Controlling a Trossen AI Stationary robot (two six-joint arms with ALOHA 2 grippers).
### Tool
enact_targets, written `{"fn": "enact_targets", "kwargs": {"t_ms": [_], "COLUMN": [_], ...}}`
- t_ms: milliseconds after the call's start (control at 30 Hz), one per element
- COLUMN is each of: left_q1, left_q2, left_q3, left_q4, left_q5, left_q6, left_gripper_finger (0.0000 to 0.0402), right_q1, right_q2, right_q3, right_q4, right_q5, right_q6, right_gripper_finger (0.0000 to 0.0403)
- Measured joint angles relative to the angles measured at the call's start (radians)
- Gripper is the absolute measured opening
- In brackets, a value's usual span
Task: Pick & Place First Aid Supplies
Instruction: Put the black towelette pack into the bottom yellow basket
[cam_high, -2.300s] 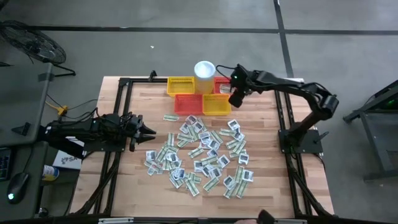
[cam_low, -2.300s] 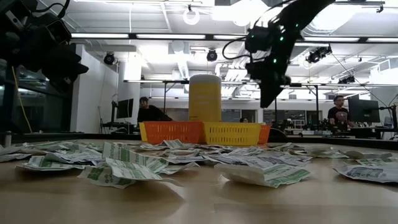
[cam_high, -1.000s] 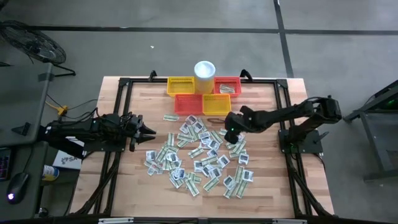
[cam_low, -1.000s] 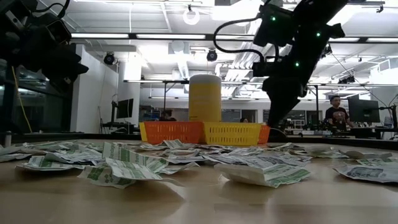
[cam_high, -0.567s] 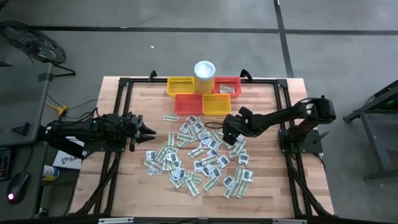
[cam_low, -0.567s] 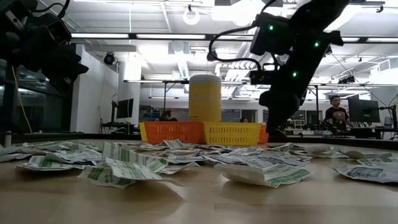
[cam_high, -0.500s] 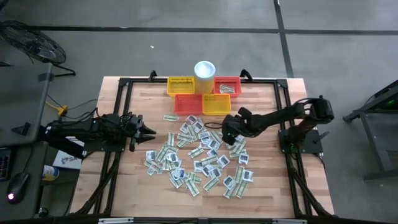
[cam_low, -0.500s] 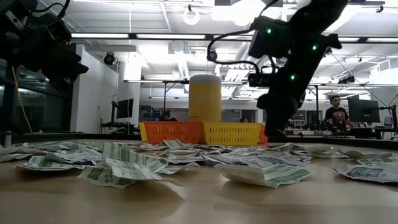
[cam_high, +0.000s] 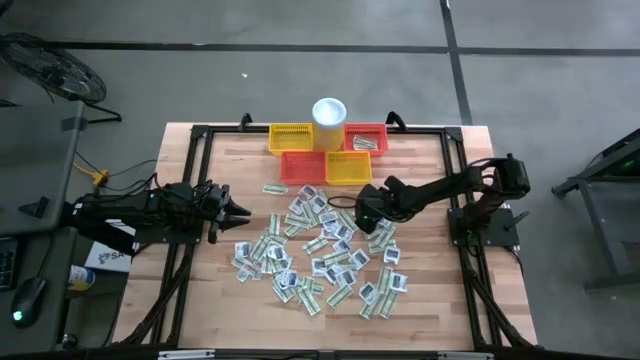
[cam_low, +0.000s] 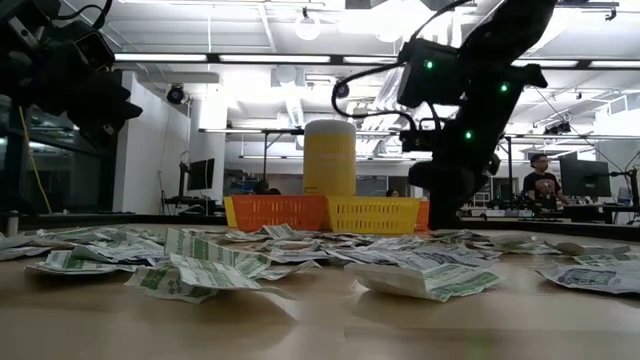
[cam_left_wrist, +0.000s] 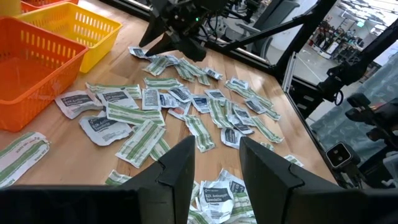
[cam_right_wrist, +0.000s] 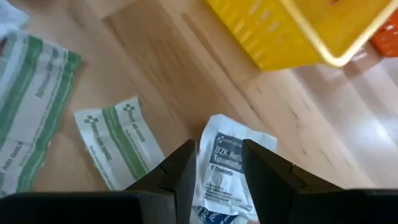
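Wooden tabletop (cam_high: 420, 300), packets (cam_high: 320, 245) overlapping everywhere: right pincer (cam_right_wrist: 219, 163), parted and empty over a white towelette sachet (cam_right_wrist: 229, 163), might pinch neighbours too.

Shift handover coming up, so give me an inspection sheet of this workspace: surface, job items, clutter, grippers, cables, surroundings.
Surface: pale wooden table, black frame.
Job's things: small white and green flat sachets strewn mid-table; some in the far-right red mesh basket.
Clutter: yellow cylindrical tub with a white top; two yellow mesh baskets.
Grippers: left gripper open at the left edge; right gripper open over a white towelette sachet.
Cables: yellow cable, left.
Surroundings: person behind.
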Motion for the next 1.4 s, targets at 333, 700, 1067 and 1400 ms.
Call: {"fn": "enact_targets", "kwargs": {"t_ms": [333,700,1067,1400], "left_q1": [0.000,0.000,0.000,0.000], "left_q2": [0.000,0.000,0.000,0.000], "left_q3": [0.000,0.000,0.000,0.000], "left_q4": [0.000,0.000,0.000,0.000], "left_q5": [0.000,0.000,0.000,0.000], "left_q6": [0.000,0.000,0.000,0.000], "left_gripper_finger": [0.0127,0.0127,0.0127,0.0127], "right_q1": [-0.005,-0.058,-0.103,-0.123], "right_q2": [0.064,0.065,0.081,0.081], "right_q3": [0.014,0.014,0.016,0.016], "right_q4": [0.021,-0.036,-0.036,-0.033], "right_q5": [-0.020,-0.051,-0.157,-0.198], "right_q6": [0.013,0.021,0.067,0.186], "right_gripper_finger": [0.0124,0.0124,0.0103,0.0006]}}
